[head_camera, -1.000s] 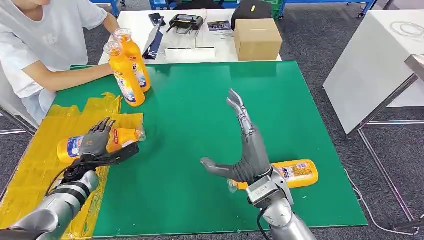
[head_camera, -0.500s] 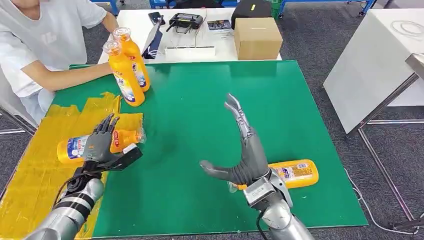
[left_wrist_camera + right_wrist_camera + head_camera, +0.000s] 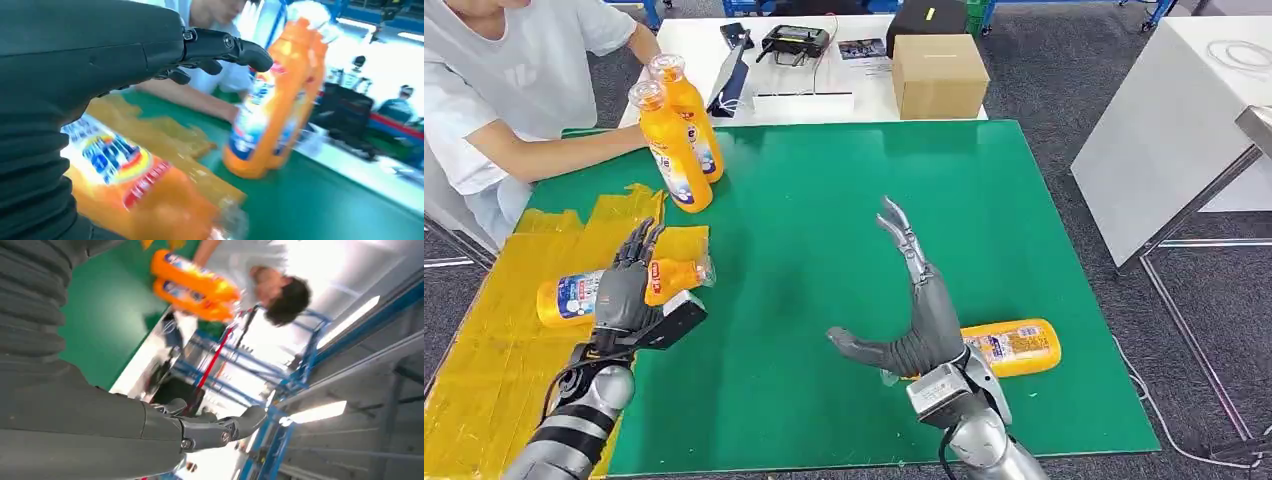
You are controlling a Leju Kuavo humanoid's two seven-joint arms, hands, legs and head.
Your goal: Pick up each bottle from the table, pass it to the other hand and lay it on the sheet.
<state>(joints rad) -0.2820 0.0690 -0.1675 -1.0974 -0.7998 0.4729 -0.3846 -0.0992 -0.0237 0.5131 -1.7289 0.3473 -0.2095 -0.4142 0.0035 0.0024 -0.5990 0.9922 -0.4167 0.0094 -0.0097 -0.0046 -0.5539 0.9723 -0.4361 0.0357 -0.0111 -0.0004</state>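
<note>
Both empty: left hand [image 3: 627,290] splayed above sheet bottle [image 3: 574,296] (not touching), right hand [image 3: 917,320] upright

Left hand [image 3: 624,290] hovers fingers spread over the bottle on the sheet [image 3: 574,292], which lies on its side on the yellow sheet [image 3: 484,350] at the near left of the green bench [image 3: 824,200], and grips nothing. Right hand [image 3: 914,310] is up and empty too, fingers [image 3: 902,235] pointing away and thumb out to the left, with a lying bottle [image 3: 1014,347] just behind its wrist. At the far left corner two standing bottles [image 3: 679,135] stand touching, a seated person's arm [image 3: 554,155] reaching to them.
</note>
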